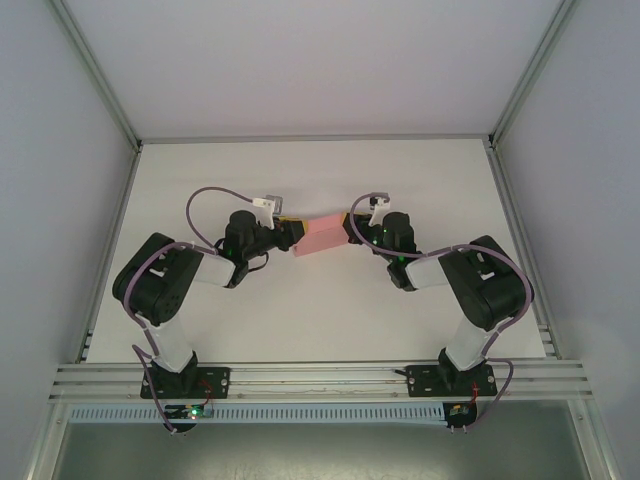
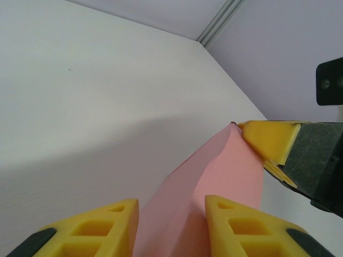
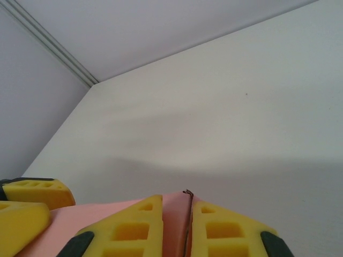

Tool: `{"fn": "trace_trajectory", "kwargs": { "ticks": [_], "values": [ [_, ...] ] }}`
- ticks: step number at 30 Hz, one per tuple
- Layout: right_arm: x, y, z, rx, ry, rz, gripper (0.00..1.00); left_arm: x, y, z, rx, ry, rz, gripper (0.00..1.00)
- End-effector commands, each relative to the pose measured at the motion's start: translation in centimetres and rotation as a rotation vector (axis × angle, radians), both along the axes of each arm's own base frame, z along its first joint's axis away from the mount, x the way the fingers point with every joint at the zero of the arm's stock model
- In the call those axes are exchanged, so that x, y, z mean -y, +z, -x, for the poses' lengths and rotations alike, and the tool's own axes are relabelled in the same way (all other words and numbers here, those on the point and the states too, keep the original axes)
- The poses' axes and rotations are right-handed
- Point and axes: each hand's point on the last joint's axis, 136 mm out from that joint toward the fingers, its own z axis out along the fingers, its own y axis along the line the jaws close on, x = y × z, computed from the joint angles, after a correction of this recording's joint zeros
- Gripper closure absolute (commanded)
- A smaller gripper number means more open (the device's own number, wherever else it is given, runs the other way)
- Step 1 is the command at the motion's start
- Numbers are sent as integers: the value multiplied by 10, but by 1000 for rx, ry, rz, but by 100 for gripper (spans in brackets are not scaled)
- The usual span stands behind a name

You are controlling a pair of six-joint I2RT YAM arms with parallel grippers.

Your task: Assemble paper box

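Paper box (image 1: 320,235), mid-desk (image 1: 300,320), appears folded into a sleeve; end closure judged outstanding. Left tool (image 2: 170,219) pinches its 9 o'clock end, right tool (image 3: 187,219) its 3 o'clock edge.

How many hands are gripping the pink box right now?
2. The left hand clamps the left end of the paper box, and the right hand pinches a thin edge at its right end.

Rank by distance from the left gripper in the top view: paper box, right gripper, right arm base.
1. paper box: held by the left gripper, mid-table.
2. right gripper: at the box's other end, to the right.
3. right arm base: near edge, far right.
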Motion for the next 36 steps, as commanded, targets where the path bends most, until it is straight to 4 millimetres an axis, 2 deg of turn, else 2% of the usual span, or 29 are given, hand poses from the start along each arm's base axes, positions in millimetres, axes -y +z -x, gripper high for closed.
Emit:
{"fn": "trace_trajectory", "kwargs": {
  "ticks": [1, 6, 11, 13, 14, 17, 18, 19, 20, 22, 24, 26, 32, 36],
  "values": [
    [-18, -87, 66, -350, 213, 125, 100, -32, -127, 55, -427, 22, -325, 85],
    [-20, -71, 57, -374, 172, 87, 100, -24, -99, 40, -429, 21, -325, 76],
    [-28, -48, 50, -394, 176, 37, 97, -12, -60, 26, -390, 22, -269, 45],
    [-29, -41, 45, -407, 163, 41, 91, -10, -49, 20, -382, 26, -271, 43],
    [-28, -38, 42, -408, 151, 43, 88, -10, -45, 17, -384, 37, -275, 38],
    [-26, -29, 33, -415, 111, 42, 89, -8, -29, 8, -370, 43, -281, 23],
    [-24, -28, 30, -422, 89, 36, 87, -7, -24, 6, -361, 41, -281, 10],
    [-23, -25, 27, -425, 76, 30, 79, -7, -17, 2, -348, 45, -279, 0],
    [-22, -21, 23, -426, 59, 22, 75, -6, -11, -1, -333, 54, -281, 0],
    [-22, -14, 18, -417, 48, 8, 78, -9, -1, -8, -313, 84, -292, 0],
    [-21, -7, 13, -406, 33, -5, 75, -10, 9, -11, -295, 84, -306, 0],
    [-20, 2, 9, -388, 28, -16, 62, -9, 19, -12, -274, 78, -311, 0],
    [-14, 32, 0, -319, 33, -32, 49, -18, 44, -13, -218, 103, -353, 0],
    [-11, 53, -2, -255, 73, -23, 33, -31, 60, -14, -188, 160, -392, 0]
  ]
}}
